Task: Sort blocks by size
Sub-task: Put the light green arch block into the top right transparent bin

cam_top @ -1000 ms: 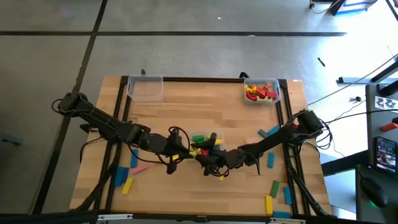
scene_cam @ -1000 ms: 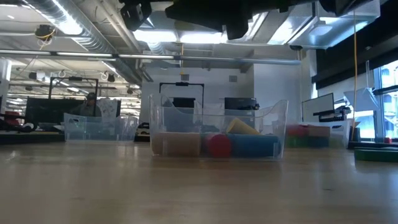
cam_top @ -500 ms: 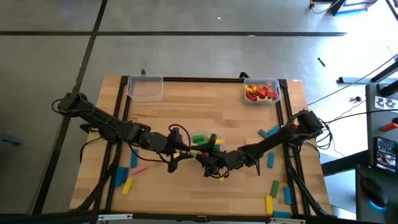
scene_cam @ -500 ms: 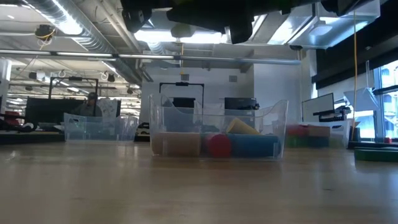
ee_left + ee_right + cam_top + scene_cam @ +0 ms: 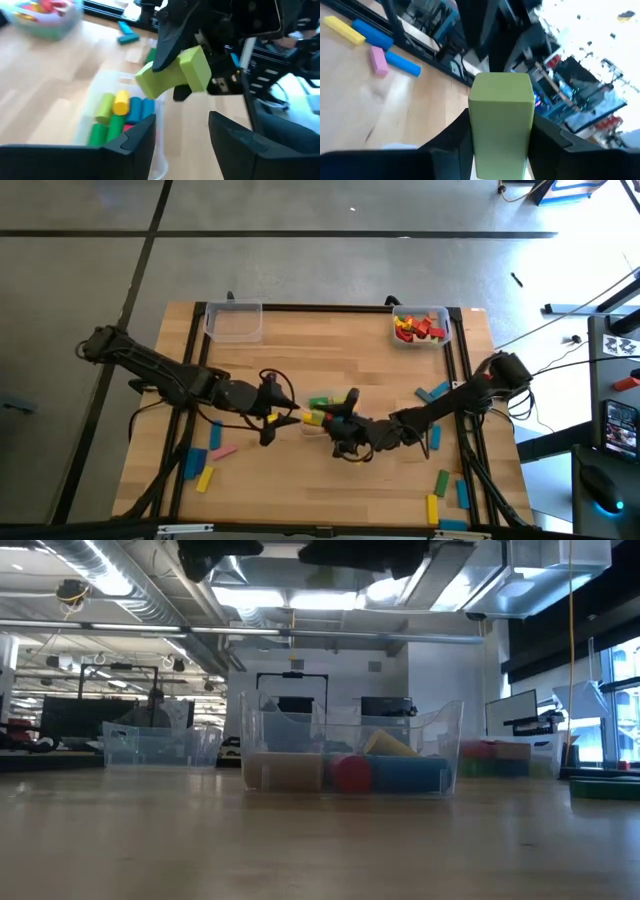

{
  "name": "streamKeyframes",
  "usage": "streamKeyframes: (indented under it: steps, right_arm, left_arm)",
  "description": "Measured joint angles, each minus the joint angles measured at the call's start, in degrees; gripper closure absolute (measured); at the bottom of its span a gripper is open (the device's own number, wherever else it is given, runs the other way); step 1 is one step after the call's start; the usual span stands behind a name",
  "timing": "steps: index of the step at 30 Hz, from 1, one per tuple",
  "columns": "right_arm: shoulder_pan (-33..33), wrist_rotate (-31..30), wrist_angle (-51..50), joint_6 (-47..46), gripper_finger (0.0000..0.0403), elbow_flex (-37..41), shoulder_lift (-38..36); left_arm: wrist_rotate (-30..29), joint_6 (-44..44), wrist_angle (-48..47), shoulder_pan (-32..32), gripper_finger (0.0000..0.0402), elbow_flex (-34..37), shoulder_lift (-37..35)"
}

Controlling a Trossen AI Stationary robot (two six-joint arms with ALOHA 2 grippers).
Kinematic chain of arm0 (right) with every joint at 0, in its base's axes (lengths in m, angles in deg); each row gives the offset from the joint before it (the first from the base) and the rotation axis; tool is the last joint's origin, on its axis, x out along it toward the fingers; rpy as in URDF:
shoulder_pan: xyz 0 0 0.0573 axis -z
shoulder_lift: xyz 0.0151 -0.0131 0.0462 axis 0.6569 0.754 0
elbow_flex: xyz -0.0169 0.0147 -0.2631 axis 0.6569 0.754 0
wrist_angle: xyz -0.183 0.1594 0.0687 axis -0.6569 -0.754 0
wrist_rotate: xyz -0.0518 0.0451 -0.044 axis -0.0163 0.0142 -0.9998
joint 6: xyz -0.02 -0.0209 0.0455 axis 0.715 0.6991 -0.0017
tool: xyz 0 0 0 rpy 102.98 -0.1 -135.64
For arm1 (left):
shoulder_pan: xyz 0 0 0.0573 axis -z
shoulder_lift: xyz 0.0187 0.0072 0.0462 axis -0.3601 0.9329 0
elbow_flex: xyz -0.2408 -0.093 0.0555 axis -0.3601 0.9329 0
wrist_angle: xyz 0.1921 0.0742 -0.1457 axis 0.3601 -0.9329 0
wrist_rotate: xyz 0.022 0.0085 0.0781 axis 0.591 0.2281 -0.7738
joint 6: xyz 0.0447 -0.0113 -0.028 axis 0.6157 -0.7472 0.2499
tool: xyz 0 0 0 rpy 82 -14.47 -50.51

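My right gripper (image 5: 340,412) is shut on a light green block (image 5: 500,115) and holds it in the air over the middle of the table. The left wrist view shows that same green block (image 5: 175,75) above a clear bin (image 5: 100,95). Green, yellow and blue round blocks (image 5: 117,112) lie in this bin. My left gripper (image 5: 182,125) stands open a short way to the left of the block, with nothing between its fingers. It shows in the high view as the left gripper (image 5: 280,412). My right gripper pinches the green block between its two fingers, which lie on two opposite sides (image 5: 482,145) of it. The fingers come roughly level from the table's right. The block's free end (image 5: 197,67) sticks out past the fingertips, lifted clear above the middle bin.
An empty clear bin (image 5: 233,320) stands at the far left, and a bin with red blocks (image 5: 420,325) at the far right. Loose blue, pink and yellow blocks (image 5: 205,465) lie near left. Blue, green and yellow blocks (image 5: 440,480) lie near right.
My left gripper has drawn back from the right gripper toward the table's left edge and stands apart from the green block. Both arms have risen a little, and the right gripper has carried the block slightly toward the far edge.
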Motion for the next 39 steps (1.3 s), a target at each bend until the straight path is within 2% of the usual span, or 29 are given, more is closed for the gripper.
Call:
streamKeyframes:
  steps: [4, 10, 14, 19, 25, 33, 39]
  right_arm:
    - [0.2, -0.9, -8.5, -5.1, 0.0268, 0.0, -3.9]
    - [0.3, -10.8, -21.4, -11.1, 0.0265, 0.0, -10.7]
    - [1.2, -14.7, -34.0, -19.4, 0.0267, 0.0, -17.0]
    - [4.6, -14.9, -54.0, -35.3, 0.0268, 0.0, -24.6]
    - [10.3, -14.8, -73.3, -49.8, 0.0268, 0.0, -29.7]
    - [18.8, -14.3, -87.9, -59.7, 0.0268, 0.0, -30.8]
    - [26.9, -9.5, -92.8, -63.4, 0.0268, 2.3, -31.3]
  left_arm:
    - [-2.5, 1.1, -2.1, 0.0, 0.0228, 0.0, -1.9]
    - [-3.6, 2.5, -2.4, 0.0, 0.0227, 0.0, -2.4]
    - [-7.6, 4.0, -2.4, -0.7, 0.0227, 0.0, -2.4]
    - [-9.2, 5.1, -2.0, -3.5, 0.0227, 0.0, -2.4]
    - [-9.2, 6.3, -2.0, -7.9, 0.0227, 0.0, -2.3]
    - [-9.2, 7.5, -2.0, -11.5, 0.0227, 0.0, -1.7]
    - [-9.1, 7.1, -2.0, -12.8, 0.0227, 0.0, -1.7]
